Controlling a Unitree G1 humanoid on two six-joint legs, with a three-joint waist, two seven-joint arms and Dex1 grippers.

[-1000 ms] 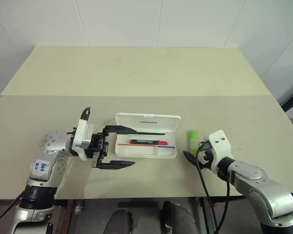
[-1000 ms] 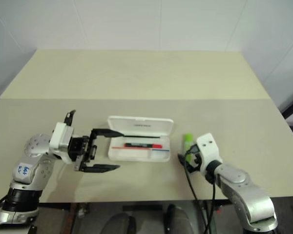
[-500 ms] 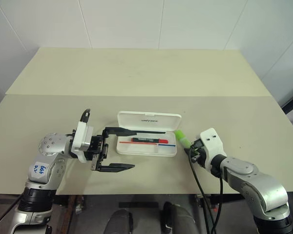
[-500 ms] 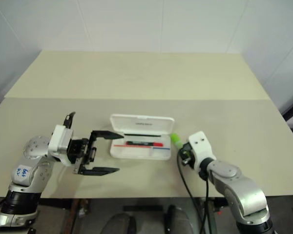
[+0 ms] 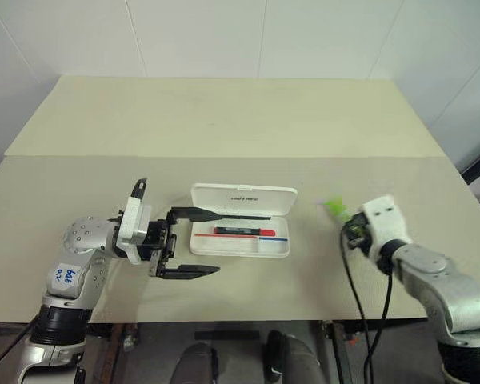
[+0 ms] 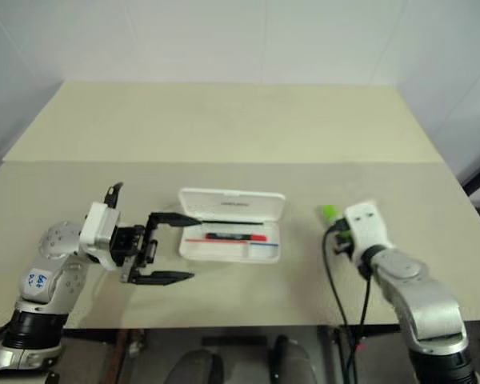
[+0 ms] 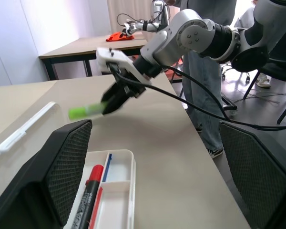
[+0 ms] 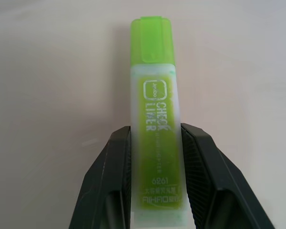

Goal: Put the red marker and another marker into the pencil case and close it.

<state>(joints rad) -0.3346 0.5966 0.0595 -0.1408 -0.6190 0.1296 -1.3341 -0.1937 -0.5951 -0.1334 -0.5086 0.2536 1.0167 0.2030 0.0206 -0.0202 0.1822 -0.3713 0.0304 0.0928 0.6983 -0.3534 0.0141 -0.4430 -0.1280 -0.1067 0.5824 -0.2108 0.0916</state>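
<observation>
Scene: I am looking down from the head camera at a pale beige table (image 5: pixel 240 120) against a white wall.
Pencil case: the flat white hard-plastic pencil case (image 5: pixel 240 242) lies open just below the centre of the frame, its hinged lid standing up along the far edge and its tray facing me.
Red marker: the slim red marker with a dark barrel and red cap (image 5: pixel 244 231) already lies lengthwise in the tray, towards the lid side.
Second marker: the short, chunky lime-green highlighter (image 8: pixel 155 114) is off the table, held in the air at centre right of the head view, well apart from the case.
Right gripper: my right gripper (image 8: pixel 155 179) has its jaws closed firmly on the highlighter's lower barrel, with the capped end sticking out past the fingertips.
Left gripper: my left gripper (image 5: pixel 194 242) sits at the left end of the case with its jaws spread wide and empty, one finger over the lid edge and one just in front of the tray.
Step in hand, as I judge it: carrying the highlighter across to the open tray.
Doing it well: I would turn the highlighter to run along the tray, bring it over the free strip in front of the red marker, lower it until it nearly rests, then release.
Watch for: clipping the raised lid or the tray's right rim on the way in.
</observation>
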